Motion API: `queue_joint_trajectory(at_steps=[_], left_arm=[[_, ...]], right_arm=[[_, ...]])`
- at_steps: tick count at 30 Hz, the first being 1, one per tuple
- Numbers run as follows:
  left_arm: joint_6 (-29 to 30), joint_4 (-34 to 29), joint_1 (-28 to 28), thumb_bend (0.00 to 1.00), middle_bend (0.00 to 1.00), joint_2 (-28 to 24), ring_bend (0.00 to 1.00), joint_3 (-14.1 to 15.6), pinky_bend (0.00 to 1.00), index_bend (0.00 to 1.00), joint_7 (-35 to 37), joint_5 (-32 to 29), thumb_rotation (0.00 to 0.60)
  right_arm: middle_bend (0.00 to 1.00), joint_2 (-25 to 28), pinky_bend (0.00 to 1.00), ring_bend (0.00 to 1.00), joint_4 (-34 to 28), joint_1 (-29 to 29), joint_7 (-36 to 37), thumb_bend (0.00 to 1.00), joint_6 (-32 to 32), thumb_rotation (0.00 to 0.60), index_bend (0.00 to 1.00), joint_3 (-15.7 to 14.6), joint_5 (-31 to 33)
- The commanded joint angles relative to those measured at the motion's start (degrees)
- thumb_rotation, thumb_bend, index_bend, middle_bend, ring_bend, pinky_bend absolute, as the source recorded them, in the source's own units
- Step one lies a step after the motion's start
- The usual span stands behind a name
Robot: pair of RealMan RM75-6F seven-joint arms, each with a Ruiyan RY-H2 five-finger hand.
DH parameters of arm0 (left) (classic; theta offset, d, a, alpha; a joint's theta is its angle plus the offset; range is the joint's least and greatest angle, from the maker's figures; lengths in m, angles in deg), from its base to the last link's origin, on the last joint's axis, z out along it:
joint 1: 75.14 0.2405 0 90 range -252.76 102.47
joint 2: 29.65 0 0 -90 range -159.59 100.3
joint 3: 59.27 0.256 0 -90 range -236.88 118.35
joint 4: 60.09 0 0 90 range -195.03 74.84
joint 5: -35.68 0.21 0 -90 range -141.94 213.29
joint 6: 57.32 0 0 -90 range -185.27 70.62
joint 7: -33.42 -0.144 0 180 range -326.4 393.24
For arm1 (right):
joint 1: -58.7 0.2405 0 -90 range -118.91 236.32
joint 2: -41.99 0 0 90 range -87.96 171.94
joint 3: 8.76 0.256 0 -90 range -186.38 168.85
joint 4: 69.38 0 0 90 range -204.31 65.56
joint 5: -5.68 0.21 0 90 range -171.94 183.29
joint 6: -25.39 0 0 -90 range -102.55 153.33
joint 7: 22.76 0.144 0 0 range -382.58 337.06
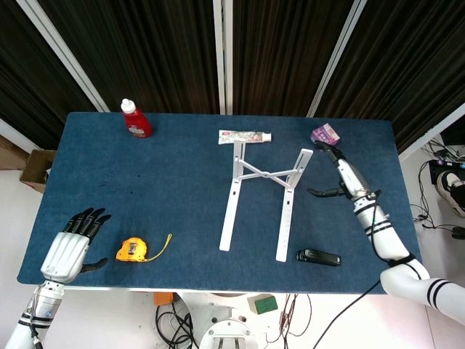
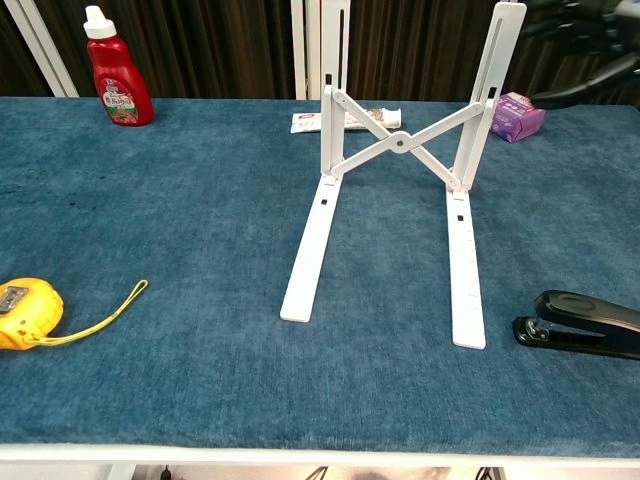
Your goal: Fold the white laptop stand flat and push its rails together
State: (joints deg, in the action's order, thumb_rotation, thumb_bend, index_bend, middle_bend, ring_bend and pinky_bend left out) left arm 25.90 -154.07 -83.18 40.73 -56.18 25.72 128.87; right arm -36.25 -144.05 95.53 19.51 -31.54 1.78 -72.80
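Observation:
The white laptop stand (image 1: 229, 207) stands unfolded mid-table, its two rails lying flat and apart. In the chest view its uprights are raised and a crossed brace (image 2: 398, 143) joins them. My right hand (image 1: 343, 177) hovers just right of the stand's right upright, fingers spread, thumb pointing toward it, holding nothing. It shows blurred at the top right corner of the chest view (image 2: 598, 28). My left hand (image 1: 69, 249) hangs open over the table's near left corner, far from the stand.
A black stapler (image 1: 318, 257) lies just right of the right rail's near end. A yellow tape measure (image 1: 132, 251) sits beside the left hand. At the back are a red bottle (image 1: 135, 120), a toothpaste tube (image 1: 245, 136) and a purple box (image 1: 325, 136).

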Motion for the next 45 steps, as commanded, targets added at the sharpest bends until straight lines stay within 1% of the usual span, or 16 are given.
queue_joint_trajectory(at_steps=[1, 6, 12, 15, 19, 21, 24, 27, 30, 34, 36, 39, 40, 42, 44, 45], left_arm=[[0.1, 0.0, 0.1, 0.04, 0.1, 0.0, 0.06, 0.0, 0.16, 0.17, 0.0, 0.1, 0.6], [-0.3, 0.1, 0.0, 0.04, 0.1, 0.1, 0.06, 0.1, 0.16, 0.16, 0.0, 0.2, 0.6], [-0.2, 0.0, -0.1, 0.04, 0.1, 0.3, 0.06, 0.0, 0.16, 0.17, -0.2, 0.9, 0.6], [-0.5, -0.2, -0.4, 0.04, 0.1, 0.1, 0.06, 0.0, 0.16, 0.17, -0.5, 1.2, 0.6], [-0.9, -0.5, -0.8, 0.04, 0.1, -0.2, 0.06, -0.2, 0.16, 0.16, -1.1, 1.5, 0.6], [-1.1, -0.7, -1.1, 0.04, 0.1, -0.3, 0.06, -0.4, 0.16, 0.16, -1.2, 1.4, 0.6], [-1.6, -0.8, -1.6, 0.04, 0.1, -0.2, 0.06, -0.6, 0.16, 0.16, -1.3, 1.5, 0.6], [-2.0, -0.8, -1.9, 0.04, 0.1, 0.0, 0.06, -0.7, 0.16, 0.16, -1.4, 1.7, 0.6], [-2.8, -0.7, -2.7, 0.04, 0.1, 0.2, 0.06, -1.1, 0.16, 0.17, -1.2, 1.6, 0.6], [-5.1, -0.3, -4.8, 0.04, 0.1, 0.1, 0.06, -2.2, 0.16, 0.16, 0.5, 1.2, 0.6], [-7.0, 0.3, -6.7, 0.04, 0.1, 0.4, 0.06, -3.2, 0.16, 0.16, 2.3, 0.9, 0.6], [-11.4, 1.5, -10.3, 0.04, 0.1, 1.4, 0.06, -5.0, 0.16, 0.16, 3.8, -0.1, 0.6], [-12.8, 2.0, -11.5, 0.04, 0.1, 1.9, 0.06, -5.6, 0.16, 0.16, 3.7, -0.4, 0.6], [-15.4, 3.1, -14.0, 0.04, 0.1, 3.2, 0.06, -6.8, 0.16, 0.16, 3.7, -1.1, 0.6], [-18.4, 4.6, -16.8, 0.04, 0.1, 5.3, 0.06, -8.3, 0.16, 0.16, 4.0, -2.1, 0.6], [-19.5, 5.5, -18.0, 0.04, 0.1, 6.3, 0.06, -9.0, 0.16, 0.15, 4.1, -2.5, 0.6]], right_arm=[[0.13, -0.5, 0.07, 0.01, -1.6, -0.4, 3.5, 0.0, -1.5, 0.6, 0.08, -2.1, -4.7], [0.13, -0.7, 0.07, 0.01, -3.4, -2.6, 6.0, 0.0, -5.7, 0.6, 0.08, -7.0, -11.8], [0.13, -0.6, 0.07, 0.01, -4.2, -4.5, 5.4, 0.0, -8.3, 0.6, 0.08, -12.3, -17.2], [0.12, 0.4, 0.06, 0.01, -4.6, -5.2, 2.7, 0.0, -8.4, 0.6, 0.07, -14.5, -18.7], [0.12, 2.0, 0.05, 0.0, -5.3, -6.8, -4.5, 0.0, -9.8, 0.6, 0.06, -15.7, -19.3], [0.12, 2.7, 0.05, 0.0, -5.7, -7.6, -7.6, 0.0, -10.8, 0.6, 0.06, -15.6, -19.0], [0.12, 2.7, 0.05, 0.0, -4.7, -8.4, -15.3, 0.0, -11.7, 0.6, 0.06, -13.0, -15.8], [0.12, 0.3, 0.05, 0.0, -1.5, -8.0, -26.2, 0.0, -10.9, 0.6, 0.06, -9.8, -12.0], [0.12, -3.1, 0.05, 0.0, 2.1, -6.5, -34.9, 0.0, -8.8, 0.6, 0.06, -7.4, -9.4], [0.12, -7.6, 0.05, 0.0, 6.7, -4.0, -39.8, 0.0, -5.8, 0.6, 0.06, -5.2, -7.0], [0.15, -9.7, 0.06, 0.03, 9.1, -3.1, -40.8, 0.0, -6.4, 0.6, 0.07, -4.6, -7.5], [0.32, -12.8, 0.21, 0.21, 13.8, -2.3, -41.9, 0.0, -9.5, 0.6, 0.26, -4.4, -9.9], [0.41, -13.5, 0.3, 0.31, 15.2, -2.0, -42.4, 0.0, -10.2, 0.6, 0.37, -4.4, -10.5], [0.56, -14.7, 0.46, 0.46, 17.7, -1.5, -43.7, 0.0, -11.1, 0.6, 0.54, -4.6, -11.5], [0.64, -15.7, 0.55, 0.55, 20.2, -0.8, -45.6, 0.0, -11.7, 0.6, 0.65, -4.8, -12.5], [0.67, -16.2, 0.58, 0.58, 21.4, -0.5, -46.5, 0.0, -12.1, 0.6, 0.68, -4.8, -13.0]])
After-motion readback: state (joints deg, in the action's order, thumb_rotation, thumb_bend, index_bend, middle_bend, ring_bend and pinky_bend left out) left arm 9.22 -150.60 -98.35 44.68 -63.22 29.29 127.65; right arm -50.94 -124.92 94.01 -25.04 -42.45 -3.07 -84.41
